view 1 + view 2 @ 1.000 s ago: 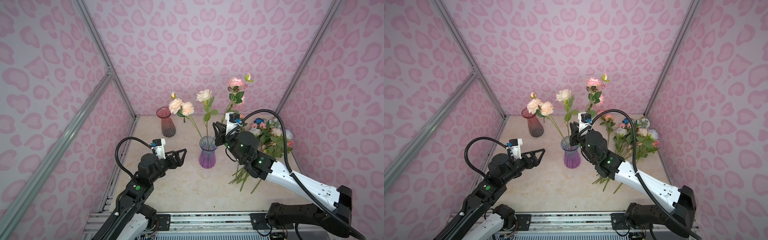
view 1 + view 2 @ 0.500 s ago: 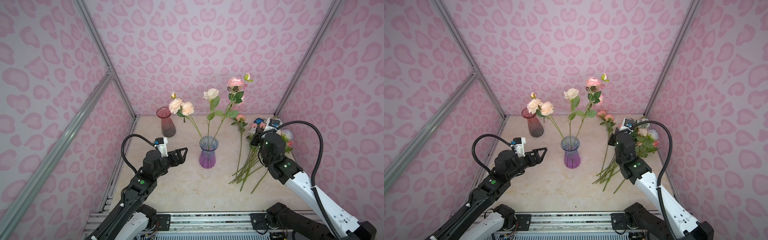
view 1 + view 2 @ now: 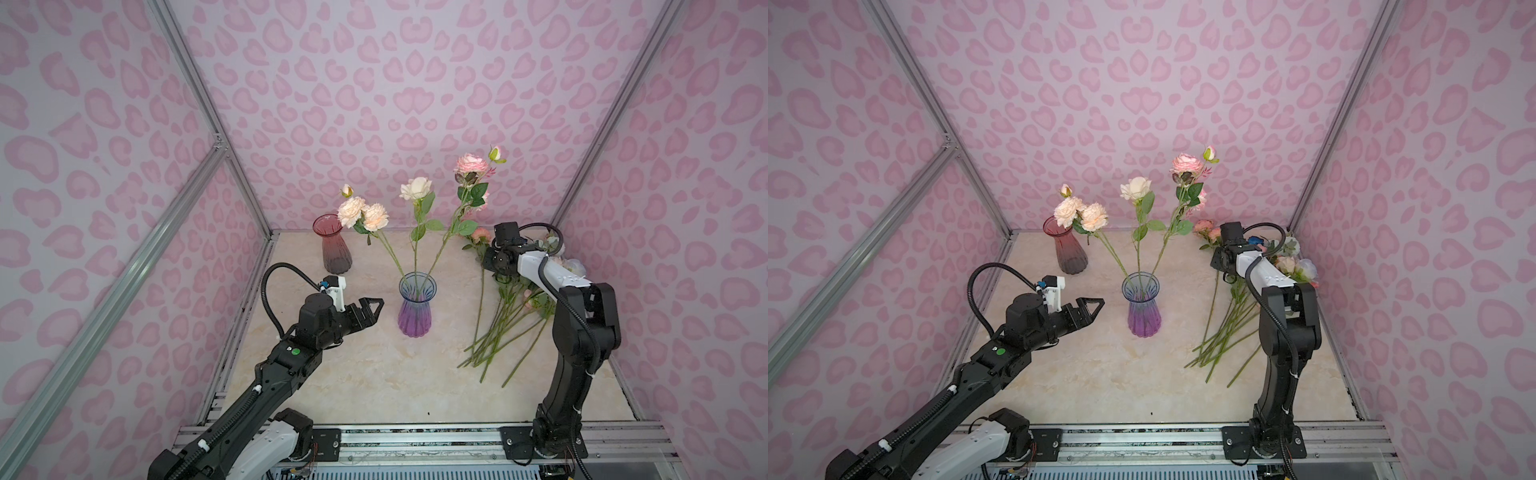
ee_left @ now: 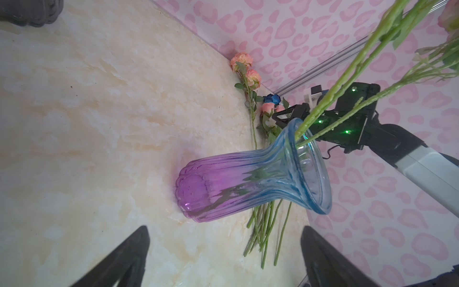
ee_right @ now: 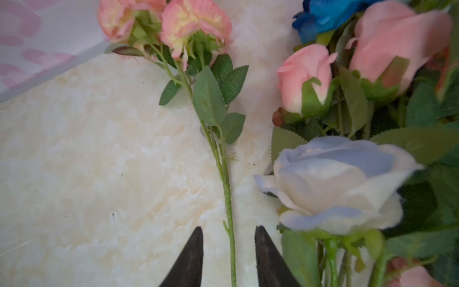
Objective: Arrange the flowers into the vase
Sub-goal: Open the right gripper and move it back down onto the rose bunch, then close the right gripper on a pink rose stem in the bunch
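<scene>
Your left gripper [image 3: 369, 311] is spread wide and holds nothing. It hangs just left of the purple-blue vase [image 3: 414, 309] at mid-table. The left wrist view shows both fingers [image 4: 124, 261] well apart, with the vase beyond them.

Your right gripper [image 5: 228, 231] is over the far right of the table [image 3: 374, 374]. Its jaws are part-open and straddle one green stem [image 5: 224, 174], with a gap on each side, so there is no grip. That stem lies flat on the table and carries two ruffled pink-peach blooms [image 5: 191, 22] at its far end.

Of the flowers [image 3: 505, 320], three stems stand in the purple-blue vase: a peach pair [image 3: 352, 210], a cream rose [image 3: 415, 189] and a pink bloom [image 3: 471, 164]. The rest lie in a heap on the right, with cut ends toward the near side and heads in the far right corner. Just beside the straddled stem are a pale blue rose [image 5: 335, 184], pink buds [image 5: 305, 79] and a deep blue bloom [image 5: 323, 15].

A red vase [image 3: 336, 245] stands upright at far left.
</scene>
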Controlling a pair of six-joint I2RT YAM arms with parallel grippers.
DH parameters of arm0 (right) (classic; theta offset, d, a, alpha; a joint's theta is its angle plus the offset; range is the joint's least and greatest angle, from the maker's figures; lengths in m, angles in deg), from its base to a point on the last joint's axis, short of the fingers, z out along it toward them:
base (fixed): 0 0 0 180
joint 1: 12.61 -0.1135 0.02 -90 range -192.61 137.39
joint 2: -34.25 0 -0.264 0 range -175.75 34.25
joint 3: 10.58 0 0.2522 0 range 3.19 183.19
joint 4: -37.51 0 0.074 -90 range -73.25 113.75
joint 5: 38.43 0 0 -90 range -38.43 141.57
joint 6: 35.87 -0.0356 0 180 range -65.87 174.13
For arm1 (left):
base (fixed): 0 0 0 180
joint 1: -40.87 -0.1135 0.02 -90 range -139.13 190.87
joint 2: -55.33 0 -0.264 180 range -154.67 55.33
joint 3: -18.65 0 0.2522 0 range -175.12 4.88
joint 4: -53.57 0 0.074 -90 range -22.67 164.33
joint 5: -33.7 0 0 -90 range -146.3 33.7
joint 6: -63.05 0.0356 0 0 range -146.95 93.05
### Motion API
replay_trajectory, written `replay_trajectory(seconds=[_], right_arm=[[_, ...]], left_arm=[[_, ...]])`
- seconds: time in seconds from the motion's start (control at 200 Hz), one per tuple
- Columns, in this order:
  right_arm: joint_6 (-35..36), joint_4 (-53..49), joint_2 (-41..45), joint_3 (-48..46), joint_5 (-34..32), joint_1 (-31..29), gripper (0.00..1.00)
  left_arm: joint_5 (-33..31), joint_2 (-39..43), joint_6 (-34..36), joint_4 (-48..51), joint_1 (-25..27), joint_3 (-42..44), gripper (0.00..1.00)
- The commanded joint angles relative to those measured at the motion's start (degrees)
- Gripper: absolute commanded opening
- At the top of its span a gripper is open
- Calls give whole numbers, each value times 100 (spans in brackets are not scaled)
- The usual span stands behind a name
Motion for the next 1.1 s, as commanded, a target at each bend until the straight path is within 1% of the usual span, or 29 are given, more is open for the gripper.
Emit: replay_trajectory(seconds=[0.0, 0.06, 0.15, 0.35, 0.445, 0.57, 0.64, 0.73, 0.78, 0.915, 1.095], right_arm=[[-2, -414, -310, 213, 103, -95, 37], [-37, -429, -489, 262, 47, -105, 36], [-8, -524, -750, 355, 81, -104, 29], [62, -465, -833, 210, -164, -109, 28], [108, -441, -989, 284, 70, -61, 29], [79, -483, -1205, 406, 150, -25, 21], [86, -423, -1178, 357, 174, -30, 13], [117, -278, -1028, 216, 292, -40, 3], [123, -194, -891, 132, 320, -55, 1], [71, 160, -229, -238, 399, -166, 0], [13, 500, 962, -836, 55, -513, 0]], left_arm=[[-48, 58, 12, -28, -1, -81, 96], [-93, 42, 28, -36, -8, -85, 96], [-88, -38, 44, -58, -8, -127, 96], [37, -194, 15, -104, -3, -198, 96], [4, -183, 49, -95, -8, -184, 96], [-28, -148, 91, -61, -3, -201, 96], [-39, -114, 136, -4, -6, -256, 96], [-87, -35, 204, 81, -16, -306, 96], [-133, 14, 242, 131, -17, -336, 96], [-202, 130, 309, 241, -16, -420, 96], [-285, 341, 344, 426, -17, -530, 96]])
